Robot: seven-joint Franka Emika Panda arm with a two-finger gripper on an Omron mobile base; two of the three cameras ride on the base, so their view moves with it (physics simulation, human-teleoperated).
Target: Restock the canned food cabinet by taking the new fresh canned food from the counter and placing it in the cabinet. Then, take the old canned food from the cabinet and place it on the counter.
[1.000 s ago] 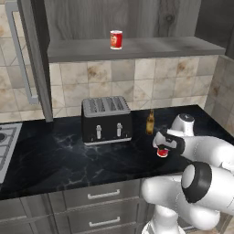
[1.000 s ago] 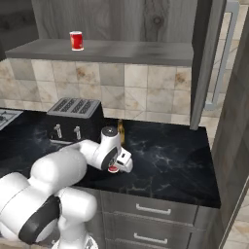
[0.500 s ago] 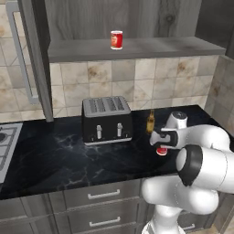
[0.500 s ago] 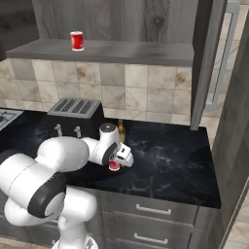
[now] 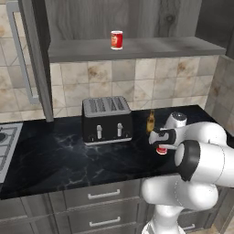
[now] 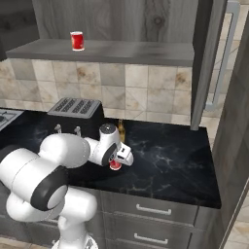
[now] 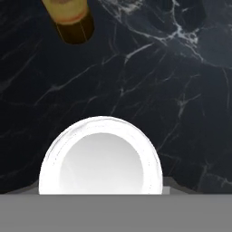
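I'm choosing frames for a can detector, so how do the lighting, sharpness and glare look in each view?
Left base view: even, soft light, the old canned food crisp on the cabinet shelf. Right base view: a little softer, the new fresh canned food mostly hidden under the gripper. Hand view: the can's top blown out to glaring white, its rim blurred; brown bottle cropped at the edge.

Counter [image 5: 55, 160]: runs along the wall, below the cabinet.
Toaster [image 5: 106, 119]: on counter, against the backsplash.
Bottle [image 5: 151, 121]: on counter, right of toaster, near the wall.
New can [image 5: 162, 149]: on counter, just in front of bottle, directly under the gripper [image 5: 161, 140].
Old can [image 5: 116, 39]: on cabinet [image 5: 137, 47] shelf board, above toaster.
Stove [image 5: 3, 141]: far left end of counter.
Drawers [image 5: 103, 195]: under counter front.
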